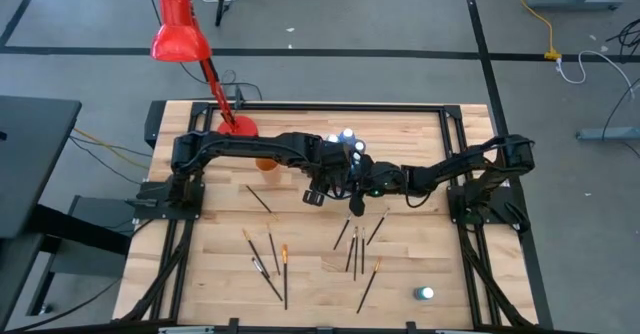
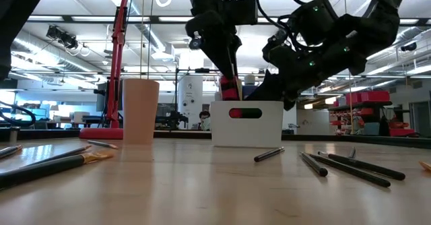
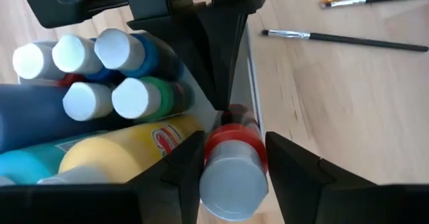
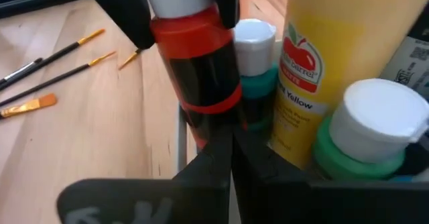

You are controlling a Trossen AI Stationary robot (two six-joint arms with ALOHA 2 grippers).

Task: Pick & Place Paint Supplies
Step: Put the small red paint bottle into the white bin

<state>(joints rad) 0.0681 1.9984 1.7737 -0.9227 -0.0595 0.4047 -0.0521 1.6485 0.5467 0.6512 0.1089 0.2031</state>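
- Wooden table (image 1: 200, 274) in a workshop room carries a white bin (image 2: 246, 122) near its middle, with a red desk lamp (image 1: 180, 34) at the far edge and a tan cup (image 2: 140, 110) beside the bin.
- Left gripper (image 3: 231, 158) is above the bin's edge, its jaws around a red paint bottle (image 3: 231, 163), cap toward the wrist camera.
- Right gripper (image 4: 231, 143) is at the same bin edge, its fingers fully shut with nothing seen between them, the tips just under the red bottle.
- Bin contents: yellow bottle (image 4: 328, 56), green bottle (image 4: 369, 133) and blue bottles (image 3: 134, 53), packed close together.
- Brushes (image 1: 355, 249) lie scattered on the near half of the table; one lone bottle (image 1: 426, 294) stands near the front right corner.
- Risk: the red bottle sits at the bin wall; released here, it may catch the rim and tip outside.
- Risk: both grippers crowd one spot; a lowering move may bring the fingers into collision or knock the standing bottles.
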